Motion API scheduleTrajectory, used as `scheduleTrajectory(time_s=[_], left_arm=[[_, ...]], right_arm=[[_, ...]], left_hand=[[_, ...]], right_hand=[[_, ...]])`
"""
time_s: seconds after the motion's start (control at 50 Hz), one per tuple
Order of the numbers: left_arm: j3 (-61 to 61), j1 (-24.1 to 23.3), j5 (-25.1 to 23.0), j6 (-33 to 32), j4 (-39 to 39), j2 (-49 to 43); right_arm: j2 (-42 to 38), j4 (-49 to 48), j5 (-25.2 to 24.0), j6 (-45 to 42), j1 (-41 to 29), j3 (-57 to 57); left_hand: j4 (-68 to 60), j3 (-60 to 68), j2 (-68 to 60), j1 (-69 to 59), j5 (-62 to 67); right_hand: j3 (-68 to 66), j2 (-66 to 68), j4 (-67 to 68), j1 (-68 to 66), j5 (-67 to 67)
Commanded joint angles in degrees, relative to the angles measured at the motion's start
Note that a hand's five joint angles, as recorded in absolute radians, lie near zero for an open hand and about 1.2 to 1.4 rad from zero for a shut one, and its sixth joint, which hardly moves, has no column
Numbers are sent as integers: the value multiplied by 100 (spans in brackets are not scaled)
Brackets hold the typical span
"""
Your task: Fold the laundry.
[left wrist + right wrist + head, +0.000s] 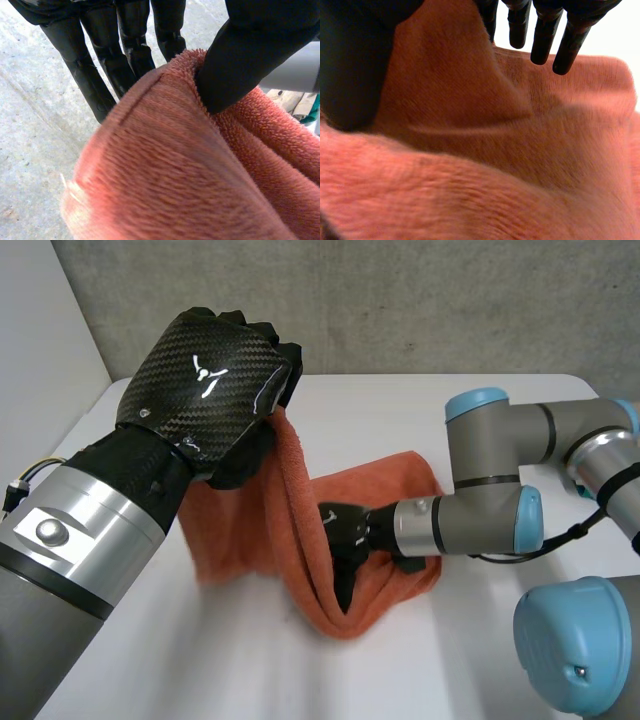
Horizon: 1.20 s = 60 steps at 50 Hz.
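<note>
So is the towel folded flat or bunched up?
Bunched. The left hand pinches one end of the orange towel up off the table; the rest sags in a loose loop around the right hand.

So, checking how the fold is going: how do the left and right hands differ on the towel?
The left hand is raised well above the table, the right hand low near it. The left hand holds the towel's top edge, the right hand its sagging fold. Both pinch the towel between thumb and fingers.
</note>
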State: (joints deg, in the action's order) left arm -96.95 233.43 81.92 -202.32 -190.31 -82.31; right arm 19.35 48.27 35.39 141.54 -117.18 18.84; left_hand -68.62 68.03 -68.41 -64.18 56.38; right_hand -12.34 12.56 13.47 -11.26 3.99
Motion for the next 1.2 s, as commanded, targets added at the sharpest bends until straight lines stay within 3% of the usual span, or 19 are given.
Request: scheduleTrajectory(time_s=[0.02, 0.04, 0.06, 0.18, 0.28, 0.36, 0.44, 0.5, 0.58, 0.74, 0.94, 0.96, 0.98, 1.04, 1.06, 1.2], left_arm=[[36, 27, -9, 0, -15, -14], [45, 36, 0, 0, -15, -14], [62, 36, 0, 0, -24, -14], [141, 159, 8, 0, -59, -40], [352, 422, 35, 9, -85, -171], [825, 616, 53, 0, -243, -592], [1247, 633, 79, 9, -558, -882], [1407, 642, 88, 0, -770, -1041], [1477, 633, 114, 0, -1043, -1287], [1214, 625, 132, 0, -1105, -2122], [687, 677, 149, -18, -1087, -2703], [643, 695, 149, -18, -1087, -2694], [616, 712, 149, -18, -1087, -2694], [537, 739, 140, -18, -1087, -2615], [537, 739, 140, -18, -1078, -2589], [247, 800, 114, 26, -1069, -2009]], right_arm=[[-89, 640, 91, -882, -139, 217], [-72, 596, 160, -847, -139, 156], [-71, 552, 213, -821, -139, 77], [-37, -351, 1126, 74, -42, -801], [498, -1939, 2285, 1522, 238, -1259], [1104, -3039, 2892, 2323, 441, -1225], [1754, -3717, 3376, 2816, 546, -1076], [2107, -3781, 3448, 2915, 582, -812], [2634, -3527, 3457, 2818, 573, 57], [3750, -3315, 3501, 1643, 538, 3349], [3971, -3991, 3598, 1218, 547, 5894], [4032, -4035, 3615, 1210, 547, 5999], [4164, -4097, 3650, 1218, 547, 6070], [4384, -4141, 3720, 1218, 573, 6071], [4515, -4159, 3782, 1236, 573, 6044], [4683, -4089, 3896, 1262, 861, 5816]], left_hand=[[-1022, 1082, -1043, -1466, 1247], [-1022, 1082, -1043, -1466, 1247], [-1039, 1099, -1060, -1483, 1264], [-1090, 1149, -1110, -1534, 1314], [-1138, 1197, -1159, -1582, 1362], [-1138, 1197, -1159, -1582, 1362], [-1138, 1197, -1159, -1582, 1362], [-1138, 1197, -1159, -1582, 1362], [-1138, 1197, -1159, -1582, 1362], [-1056, 1116, -1077, -1500, 1281], [-1006, 1065, -1026, -1450, 1230], [-1006, 1065, -1026, -1450, 1230], [-1006, 1065, -1026, -1450, 1230], [-1006, 1065, -1026, -1450, 1230], [-1006, 1065, -1026, -1450, 1230], [-989, 1048, -1009, -1433, 1213]], right_hand=[[-2802, 2781, 2689, -2910, 2637], [-5666, 5645, 5554, -5774, 5501], [-6661, 6639, 6548, -6769, 6496], [-6766, 6744, 6653, -6874, 6601], [-6766, 6744, 6653, -6874, 6601], [-6766, 6744, 6653, -6874, 6601], [-6766, 6744, 6653, -6874, 6601], [-6766, 6744, 6653, -6874, 6601], [-6766, 6744, 6653, -6874, 6601], [-6766, 6744, 6653, -6874, 6601], [-6766, 6744, 6653, -6874, 6601], [-6555, 6534, 6443, -6663, 6390], [-3955, 3934, 3843, -4063, 3790], [-304, 283, 191, -412, 139], [234, -256, -347, 126, -399], [234, -256, -347, 126, -399]])
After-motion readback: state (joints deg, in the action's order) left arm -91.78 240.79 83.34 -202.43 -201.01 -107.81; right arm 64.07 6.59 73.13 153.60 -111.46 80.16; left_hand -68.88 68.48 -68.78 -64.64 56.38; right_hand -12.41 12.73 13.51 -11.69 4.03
